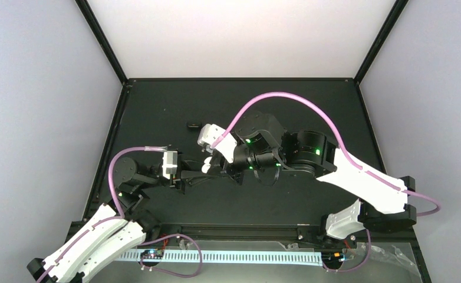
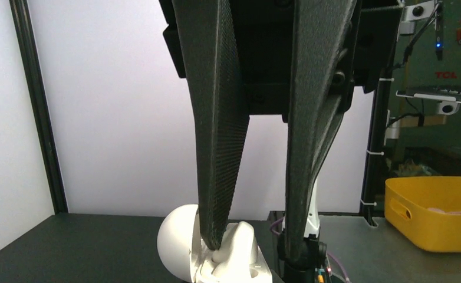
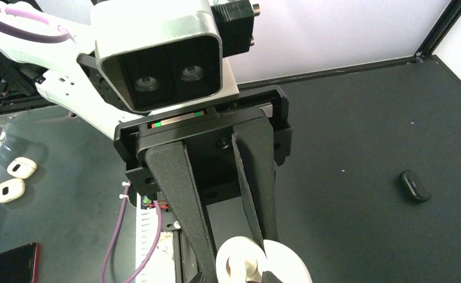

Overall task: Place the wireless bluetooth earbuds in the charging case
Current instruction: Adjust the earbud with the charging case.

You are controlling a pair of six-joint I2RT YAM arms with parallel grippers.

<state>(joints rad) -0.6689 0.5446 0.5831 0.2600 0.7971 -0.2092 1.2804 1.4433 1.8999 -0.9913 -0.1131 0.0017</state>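
left wrist: glossy white charging case (image 2: 178, 244), rounded lid hinged open.

Top cam overhead, far; both wrist cams close-up, sharing charging case (image 2: 176, 237).

White charging case (image 2: 178, 242) shown open.
Its rounded lid is swung back beside the base; whether earbuds are seated inside cannot be told.
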